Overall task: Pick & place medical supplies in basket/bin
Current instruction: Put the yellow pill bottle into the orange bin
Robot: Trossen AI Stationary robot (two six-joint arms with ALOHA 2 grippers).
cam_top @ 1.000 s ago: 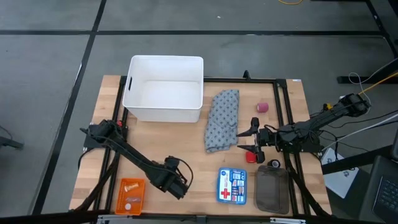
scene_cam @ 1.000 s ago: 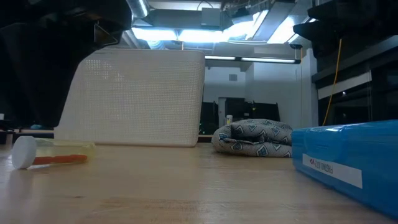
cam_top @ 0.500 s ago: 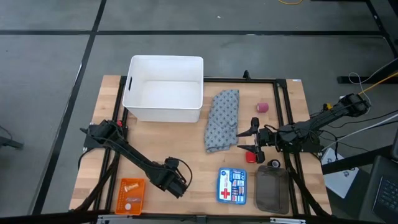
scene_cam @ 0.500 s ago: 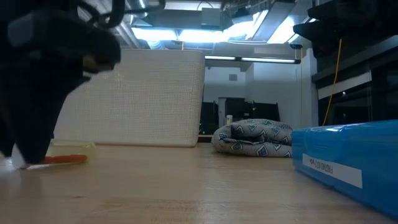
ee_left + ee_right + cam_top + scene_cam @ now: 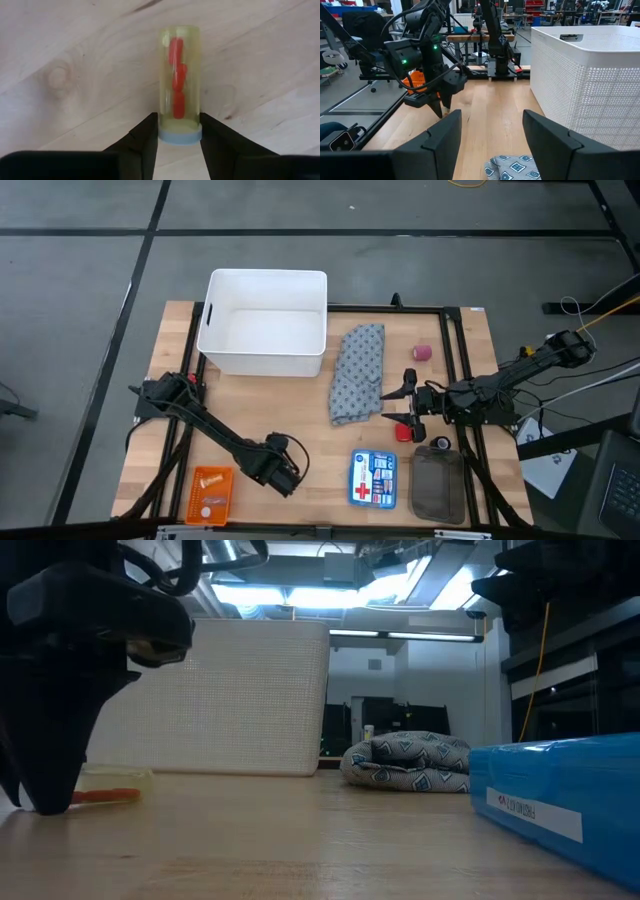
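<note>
Clamping the left claw on a vial, with both dark fingers pressing the sides of its pale cap. Lying flat on the wood, clear yellow, holding red pieces.

Narrowing from a wide spread a second ago to this pinch. Dropping to the tabletop too: blocking the low view's left side with dark bulk, covering the white cap that was showing there before, leaving only an orange end peeking out. Judging from this: grasp just about made, lift and carry to the bin not yet begun.

Sitting at about 6 o'clock on the table from above, beside an orange tray at 7, with the bin well apart at 11.

Waiting at 3 o'clock with the right claw, fingers apart and holding nothing, just beside the cloth.

Showing the vial and the pinch best from the left wrist; hiding both under the arm from above. Showing the left arm's lean only from the right wrist. Giving the overall layout only from overhead.
</note>
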